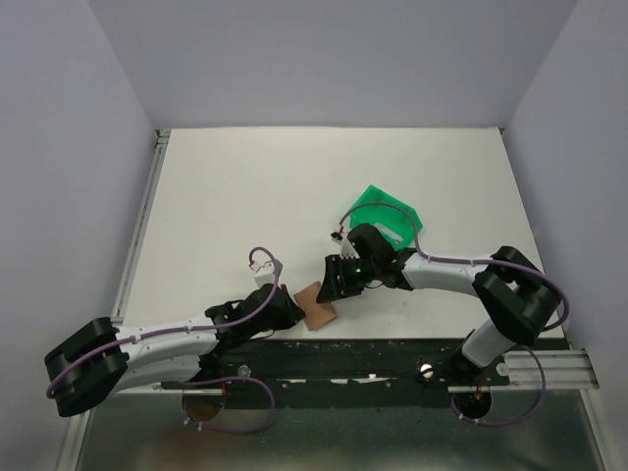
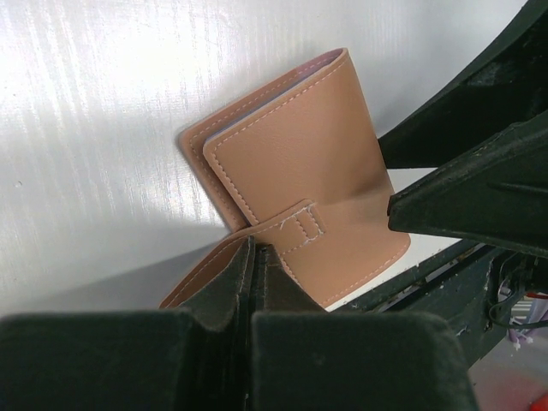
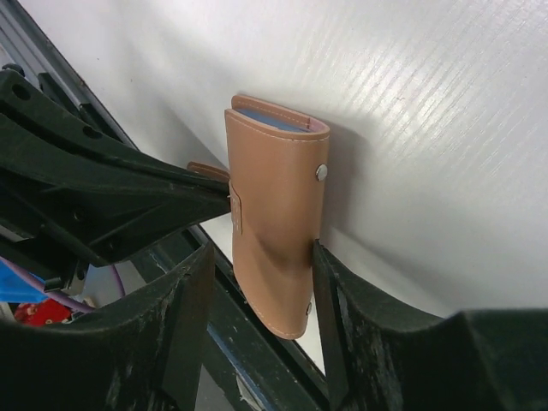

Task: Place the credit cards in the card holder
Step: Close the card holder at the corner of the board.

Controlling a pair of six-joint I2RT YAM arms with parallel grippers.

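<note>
The left fingers are clamped together on a flap of the card holder at the near edge of the tabletop, probably to steady it. The right fingers stand apart astride it, gripping nothing. The edge of 1 blue card shows inside.

I see the tan leather fold-over card holder between my right pincer's spread black fingers, with a gap at one finger. A blue card edge shows in its far, open end.
</note>
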